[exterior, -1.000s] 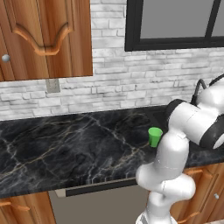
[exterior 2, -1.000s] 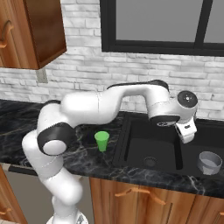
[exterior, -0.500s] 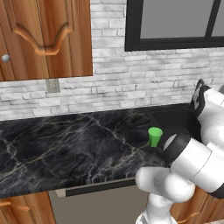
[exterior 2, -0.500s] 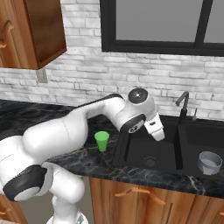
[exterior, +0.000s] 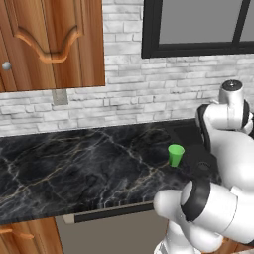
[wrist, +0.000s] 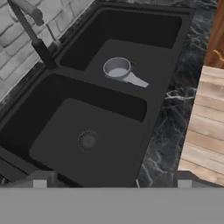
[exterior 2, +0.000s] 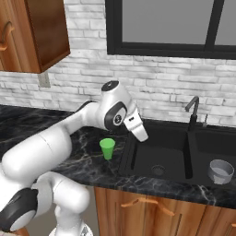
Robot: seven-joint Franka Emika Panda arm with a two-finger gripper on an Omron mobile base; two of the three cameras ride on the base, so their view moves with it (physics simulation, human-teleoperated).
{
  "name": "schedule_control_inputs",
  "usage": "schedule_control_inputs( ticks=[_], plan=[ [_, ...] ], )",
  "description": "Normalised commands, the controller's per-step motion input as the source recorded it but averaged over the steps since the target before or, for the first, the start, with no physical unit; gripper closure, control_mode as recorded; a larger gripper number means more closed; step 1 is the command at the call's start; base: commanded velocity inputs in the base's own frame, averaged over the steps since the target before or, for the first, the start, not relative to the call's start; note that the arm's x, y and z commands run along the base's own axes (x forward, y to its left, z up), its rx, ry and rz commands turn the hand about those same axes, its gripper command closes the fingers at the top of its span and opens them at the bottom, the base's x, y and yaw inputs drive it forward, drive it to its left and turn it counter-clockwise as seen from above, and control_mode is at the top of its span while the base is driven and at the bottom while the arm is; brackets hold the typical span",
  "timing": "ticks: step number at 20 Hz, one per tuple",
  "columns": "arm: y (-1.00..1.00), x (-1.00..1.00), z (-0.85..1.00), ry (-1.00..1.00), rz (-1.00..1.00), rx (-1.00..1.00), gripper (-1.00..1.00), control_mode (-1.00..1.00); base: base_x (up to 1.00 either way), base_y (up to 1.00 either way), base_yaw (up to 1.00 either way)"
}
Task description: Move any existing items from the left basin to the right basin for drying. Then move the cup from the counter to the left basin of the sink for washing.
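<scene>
Chunky glossy white arm (exterior 2: pixel 55 147), all rounded shells, kinda like stacked sausages. Dark grey rings at the joints, plus a round black cap with a small pale dot near the wrist. White boxy claw (exterior 2: pixel 138 131) at the end.

This is a home kitchen, rendered rather than filmed. A long black marble-look bench (exterior: pixel 74 168) runs across the middle of the left base view, below a white brick wall (exterior: pixel 149 99). Wooden cabinet doors (exterior: pixel 49 44) hang at the upper left, and a dark-framed window (exterior 2: pixel 170 27) sits at the top. A black two-basin sink (exterior 2: pixel 156 154) with a gooseneck faucet (exterior 2: pixel 192 110) is set into the bench, above wooden drawers (exterior 2: pixel 147 212).
</scene>
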Motion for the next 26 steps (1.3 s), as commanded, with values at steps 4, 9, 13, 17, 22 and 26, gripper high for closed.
schedule_control_inputs(
  ticks=[4, 9, 13, 17, 22, 26],
  plan=[
    [0.47, -0.11, 0.22, 0.26, 0.0, 0.0, -1.0, -1.0, 0.0, 0.0, 0.0],
    [0.33, -0.13, -0.11, 0.17, 0.01, 0.01, -1.0, -1.0, 0.0, 0.0, 0.0],
    [0.23, -0.28, -0.12, 0.05, 0.0, 0.04, -1.0, -1.0, 0.0, 0.0, 0.0],
    [0.27, -0.28, -0.22, 0.02, 0.04, 0.05, -1.0, -1.0, 0.0, 0.0, 0.0],
    [0.25, -0.26, -0.16, 0.0, 0.09, 0.04, -1.0, -1.0, 0.0, 0.0, 0.0],
    [0.21, -0.16, -0.06, 0.0, 0.07, 0.06, -1.0, -1.0, 0.0, 0.0, 0.0]
  ],
)
